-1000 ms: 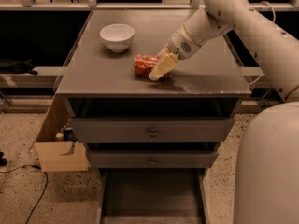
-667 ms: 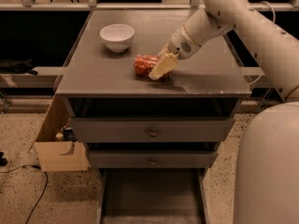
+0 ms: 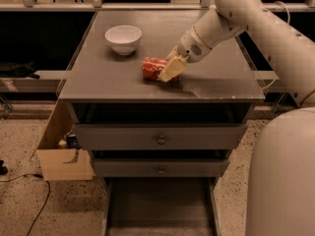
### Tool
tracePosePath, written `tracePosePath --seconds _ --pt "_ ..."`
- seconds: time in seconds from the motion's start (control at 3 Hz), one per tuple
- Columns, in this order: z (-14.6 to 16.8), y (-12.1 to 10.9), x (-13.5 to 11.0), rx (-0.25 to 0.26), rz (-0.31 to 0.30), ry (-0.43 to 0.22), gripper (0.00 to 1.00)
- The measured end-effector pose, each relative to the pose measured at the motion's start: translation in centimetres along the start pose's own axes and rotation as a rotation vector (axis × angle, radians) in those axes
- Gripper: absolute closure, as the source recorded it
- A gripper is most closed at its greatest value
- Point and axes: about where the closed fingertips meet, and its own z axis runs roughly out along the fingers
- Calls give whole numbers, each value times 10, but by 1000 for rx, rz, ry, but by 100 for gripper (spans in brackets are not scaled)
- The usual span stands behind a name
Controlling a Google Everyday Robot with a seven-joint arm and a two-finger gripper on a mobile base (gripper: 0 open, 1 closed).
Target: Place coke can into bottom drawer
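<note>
Downward, the hand (image 3: pixel 166 73) slants onto the coke can (image 3: pixel 151 68).

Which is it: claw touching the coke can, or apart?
Cannot tell. In the camera view the claw overlaps the coke can's right end, hiding any gap.

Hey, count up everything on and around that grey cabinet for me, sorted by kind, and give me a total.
coke can: 1, lying on the cabinet top
white bowl: 1
grey drawers: 3, the top drawer and middle drawer closed, the bottom drawer pulled out
cardboard box: 1, on the floor
claw: 1, down at the coke can
Total: 7
</note>
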Motion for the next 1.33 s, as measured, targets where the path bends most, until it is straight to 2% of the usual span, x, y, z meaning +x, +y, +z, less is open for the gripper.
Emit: tracePosePath --seconds 0.67,1.0,1.33 --pt "-1 1 4 6 12 -1 100" --pt "-11 16 21 21 64 -14 100" --pt "-32 57 42 56 142 -28 100"
